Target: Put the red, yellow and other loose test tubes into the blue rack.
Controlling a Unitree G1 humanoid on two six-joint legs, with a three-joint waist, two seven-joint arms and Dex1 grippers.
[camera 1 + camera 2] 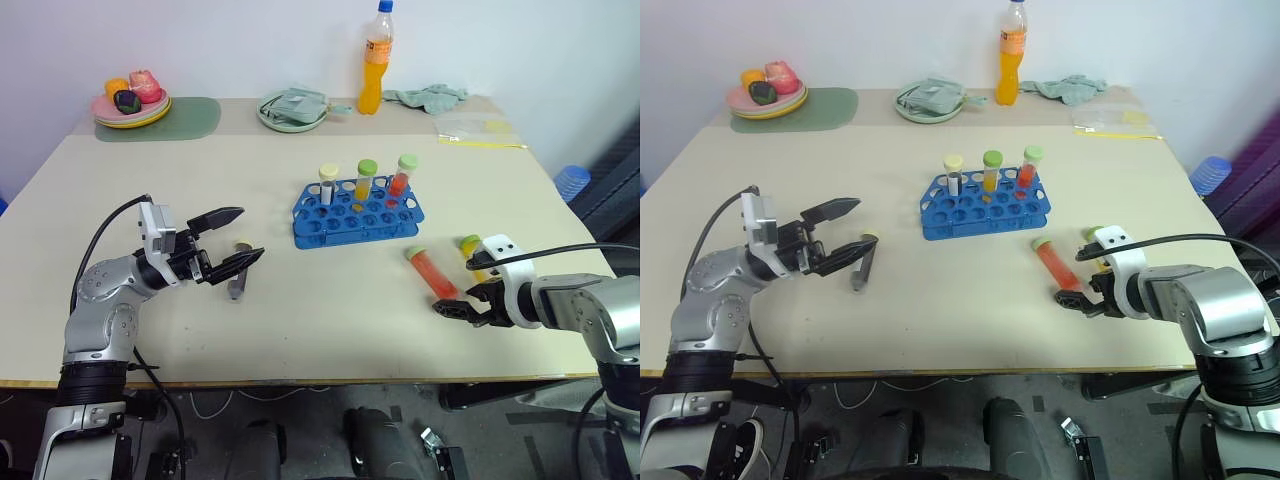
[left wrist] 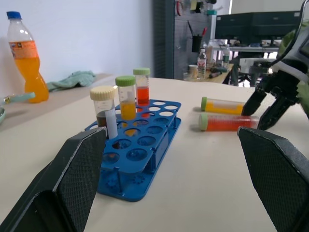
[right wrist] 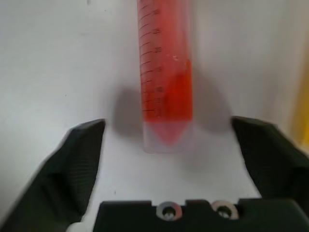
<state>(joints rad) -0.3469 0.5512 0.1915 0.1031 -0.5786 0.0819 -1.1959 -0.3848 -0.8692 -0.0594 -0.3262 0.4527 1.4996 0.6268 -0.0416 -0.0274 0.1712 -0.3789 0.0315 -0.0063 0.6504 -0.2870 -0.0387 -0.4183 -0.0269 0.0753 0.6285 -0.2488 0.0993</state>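
Now | right gripper (image 1: 462,302) fingers gaping around red tube (image 1: 432,273) lying on counter (image 1: 330,310) | left gripper (image 1: 237,239) fingers gaping, holding nothing

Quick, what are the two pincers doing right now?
Left pincer: open, holding nothing.
Right pincer: open around the lying red tube, not gripping.

The blue rack (image 1: 355,211) sits mid-tabletop, a rectangular grid of round holes. Three capped tubes stand upright along its far row: a grey one with a cream cap (image 1: 328,184), a yellow one with a green cap (image 1: 365,180), and a red one with a green cap (image 1: 403,175). Three more lie flat and loose: a red tube (image 1: 432,272) and a yellow tube (image 1: 472,250) right of the rack, close together, and a grey tube (image 1: 238,270) to its left.
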